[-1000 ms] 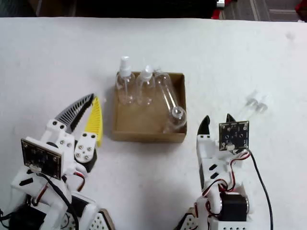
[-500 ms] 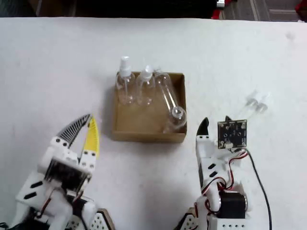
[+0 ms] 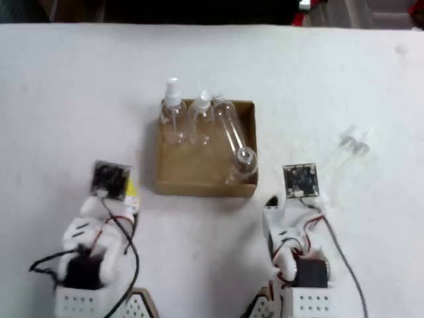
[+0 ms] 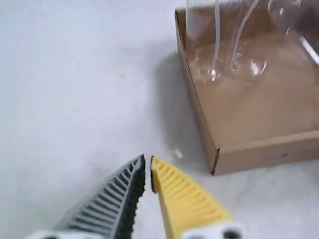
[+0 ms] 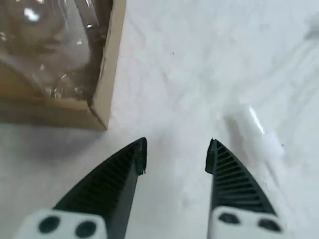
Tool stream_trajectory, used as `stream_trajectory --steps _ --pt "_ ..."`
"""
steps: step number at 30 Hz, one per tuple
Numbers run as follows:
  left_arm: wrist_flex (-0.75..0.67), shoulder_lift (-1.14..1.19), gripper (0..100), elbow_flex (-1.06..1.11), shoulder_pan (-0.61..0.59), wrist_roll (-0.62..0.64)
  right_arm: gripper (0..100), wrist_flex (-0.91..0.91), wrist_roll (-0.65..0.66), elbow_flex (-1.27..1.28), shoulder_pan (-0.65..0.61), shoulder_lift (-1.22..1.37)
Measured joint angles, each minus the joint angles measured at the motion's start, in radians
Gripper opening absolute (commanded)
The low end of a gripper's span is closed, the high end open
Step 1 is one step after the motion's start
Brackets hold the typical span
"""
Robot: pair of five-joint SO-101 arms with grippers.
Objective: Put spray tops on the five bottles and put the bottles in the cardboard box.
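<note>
The white tabletop (image 3: 73, 79) runs back to a dark strip of room (image 3: 165, 10). Near the open brown cardboard box (image 3: 205, 188), the left gripper (image 4: 148, 168) is pressed together and the right gripper (image 5: 176, 152) is spread.

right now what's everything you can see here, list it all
box: one, brown cardboard, mid table
bottles: at least four, clear, in the box; two with white tops, one lying slantwise
spray tops: two, white, on the table right of the box
table: one, white
left gripper: one, grey and yellow, shut, by the box's near corner
right gripper: one, black, open, over the table between box and spray tops
</note>
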Motion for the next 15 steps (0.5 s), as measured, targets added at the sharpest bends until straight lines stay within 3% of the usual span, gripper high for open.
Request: stream_trajectory --steps 6,10,15 --pt "-0.043 -0.002 2 0.064 -0.003 0.000 17.7 0.066 -0.155 0.006 -0.043 0.018" --pt "0.068 -0.005 2 0.064 0.069 0.000 17.7 0.192 -0.190 0.006 -0.083 0.018" --pt "0.241 -0.005 2 0.064 0.120 0.002 17.7 0.207 -0.193 0.006 -0.089 0.015"
